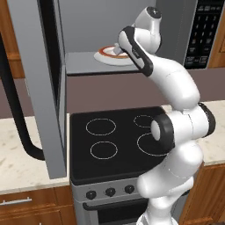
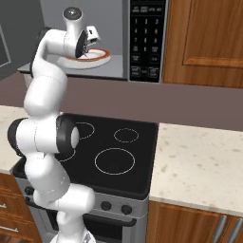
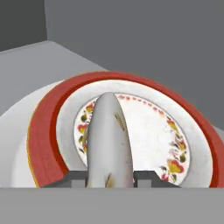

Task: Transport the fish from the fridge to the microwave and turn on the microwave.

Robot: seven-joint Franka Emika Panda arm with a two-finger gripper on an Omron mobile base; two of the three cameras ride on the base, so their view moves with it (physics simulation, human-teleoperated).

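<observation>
Holding the fish (image 3: 109, 140) between its partly closed jaws, the gripper (image 3: 109, 177) reaches into the open microwave (image 2: 142, 42) cavity. The fish hangs just above the red-rimmed plate (image 3: 48, 131) on the cavity floor, nose pointing inward, so that release would likely lay it on the plate. The door stands open; the keypad (image 2: 146, 38) lies right of the plate.

Black stove (image 1: 116, 140) between marble counters (image 2: 199, 166), wooden cabinets (image 2: 204, 40).
</observation>
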